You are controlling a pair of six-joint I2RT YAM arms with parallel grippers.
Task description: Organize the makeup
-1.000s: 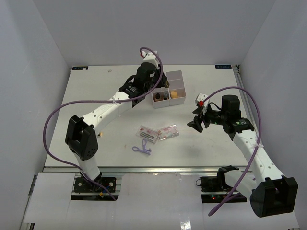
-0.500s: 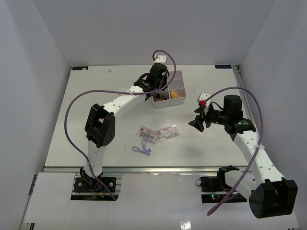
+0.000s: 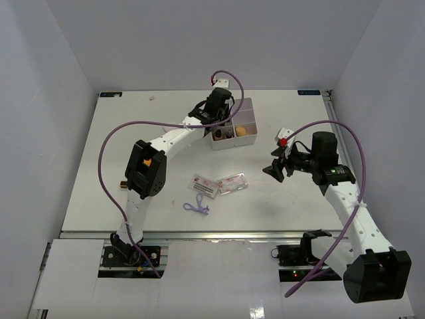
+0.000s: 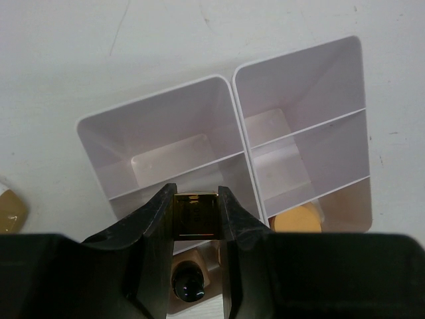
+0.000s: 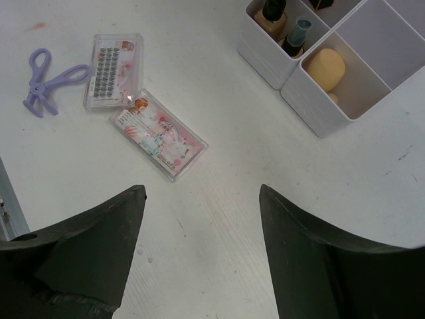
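My left gripper [image 4: 196,199] is shut on a small dark amber, square-ended item [image 4: 196,216] and holds it over the near-left part of the white compartment box [image 4: 232,86]. A black-capped bottle [image 4: 187,282] stands in the compartment below it. A tan-orange sponge [image 4: 297,218] lies in the neighbouring compartment and also shows in the right wrist view [image 5: 325,66]. Two clear packets [image 5: 114,71] [image 5: 157,135] and a purple tool [image 5: 46,80] lie on the table. My right gripper [image 5: 202,199] is open and empty above bare table, right of the packets [image 3: 232,183].
The box [image 3: 247,106] sits at the back centre of the table. Two bottles [image 5: 272,13] [image 5: 295,36] stand in its near compartments. A tan object [image 4: 10,209] shows at the left edge of the left wrist view. The purple tool [image 3: 197,206] lies near the front edge.
My left arm has come down and its gripper still sits over the box. My right gripper has hardly moved. The packets and purple tool have not moved.
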